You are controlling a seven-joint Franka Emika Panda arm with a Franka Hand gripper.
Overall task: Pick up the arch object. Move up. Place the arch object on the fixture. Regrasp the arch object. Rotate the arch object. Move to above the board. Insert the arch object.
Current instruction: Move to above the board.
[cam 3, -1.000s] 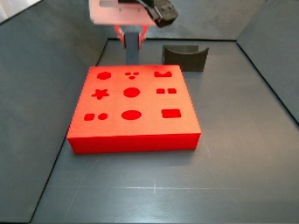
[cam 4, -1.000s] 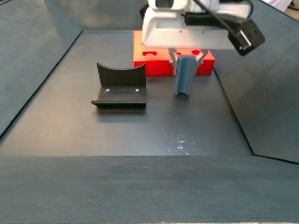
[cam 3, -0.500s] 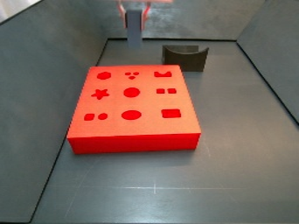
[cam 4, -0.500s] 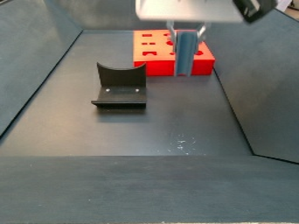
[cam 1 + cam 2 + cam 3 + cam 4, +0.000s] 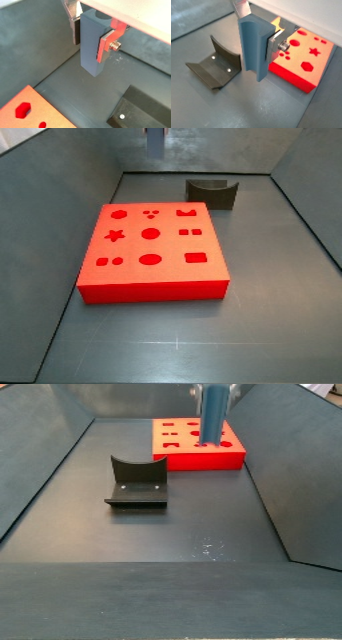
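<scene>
My gripper (image 5: 90, 36) is shut on the arch object (image 5: 93, 47), a slate blue-grey block hanging upright between the silver fingers (image 5: 74, 26) in both wrist views. High above the floor, the arch object (image 5: 252, 47) hangs between the fixture (image 5: 212, 67) and the board (image 5: 302, 56). In one side view only the block's lower end shows at the frame's top edge, the arch object (image 5: 155, 140) behind the board (image 5: 150, 250), and in the other nearly the whole arch object (image 5: 211, 414) shows over the board's far side. The gripper body is out of those views. The fixture (image 5: 211, 192) stands bare.
Sloping dark grey walls (image 5: 54, 188) enclose the grey floor (image 5: 174, 534) on all sides. The fixture (image 5: 136, 482) sits beside the red board (image 5: 198, 444), with a strip of floor between them.
The gripper has risen straight up with the arch object, leaving the top of both side views. The block's lower end is now well above the floor.
</scene>
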